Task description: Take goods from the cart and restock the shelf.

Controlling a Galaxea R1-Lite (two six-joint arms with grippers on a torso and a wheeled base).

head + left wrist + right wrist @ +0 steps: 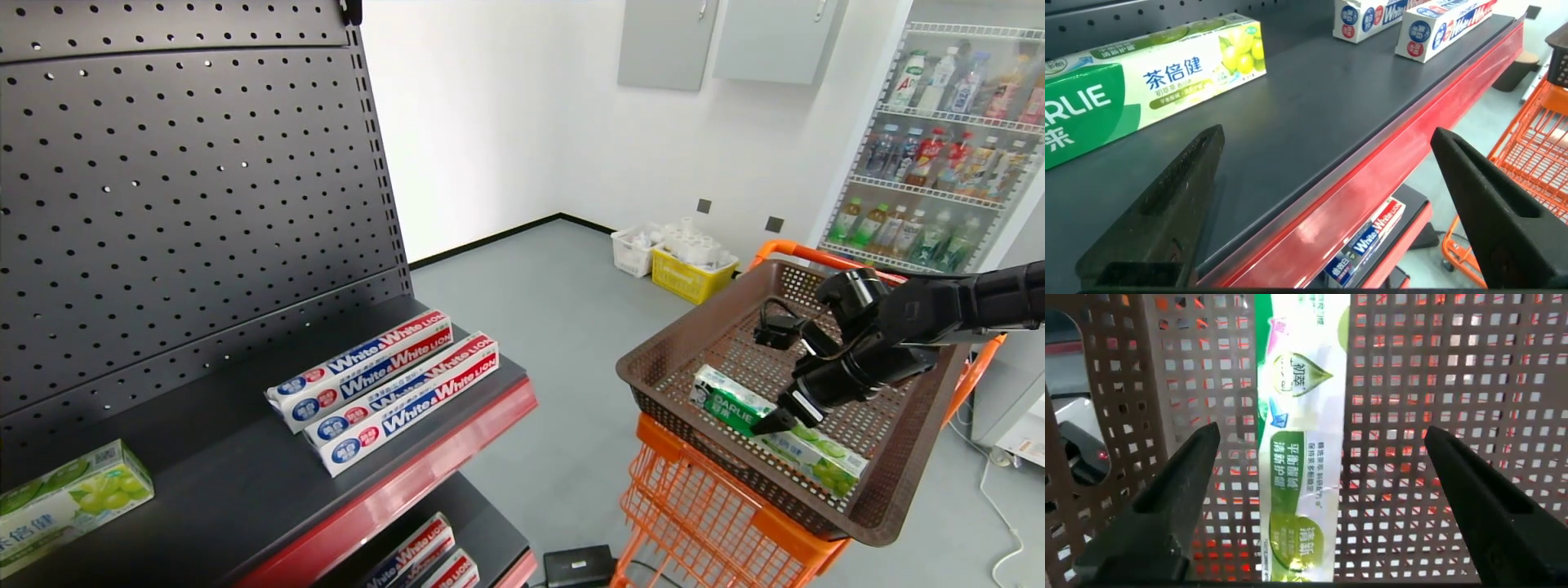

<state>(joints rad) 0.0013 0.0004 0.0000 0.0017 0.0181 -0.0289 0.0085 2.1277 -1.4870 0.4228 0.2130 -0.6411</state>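
Note:
A green toothpaste box (775,430) lies in the brown basket (653,392) on top of the orange cart (702,523). My right gripper (774,421) hangs just above this box, open. In the right wrist view the green box (1300,457) runs lengthwise between the two spread fingers of the right gripper (1320,429). My left gripper (1327,131) is open over the dark shelf board (1315,122), holding nothing. On the shelf (212,457) lie two white, red and blue toothpaste boxes (384,384) and another green box (65,502), the same green box (1151,73) lying beyond my left fingers.
A lower shelf holds more white toothpaste boxes (416,555). Behind the cart stands a drinks fridge (939,147). A yellow crate (692,276) and a white crate (633,249) sit on the floor by the wall. A black box (578,565) lies by the cart's foot.

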